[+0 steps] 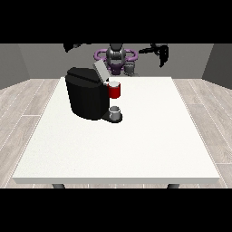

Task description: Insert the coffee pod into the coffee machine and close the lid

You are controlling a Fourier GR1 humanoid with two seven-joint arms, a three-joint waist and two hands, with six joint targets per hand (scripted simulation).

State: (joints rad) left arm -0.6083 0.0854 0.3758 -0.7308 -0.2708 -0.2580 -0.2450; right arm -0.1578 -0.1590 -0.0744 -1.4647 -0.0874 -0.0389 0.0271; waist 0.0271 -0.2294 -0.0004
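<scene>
Over at the view's left, one robot hand (72,46) hangs high above the surface's (136,145) far left corner; whether it's wide or narrow, can't tell. Moving right, the black coffee machine (86,97) sits near the far left edge, lid (100,69) tilted up and open, no brand or writing readable. A red thing at the machine (115,90) sits just under the lid. Below it, a grey thing (115,111) rests on the machine's base, hard to make out. Far right, the other robot hand (162,52) hangs in the air, fingers unreadable.
</scene>
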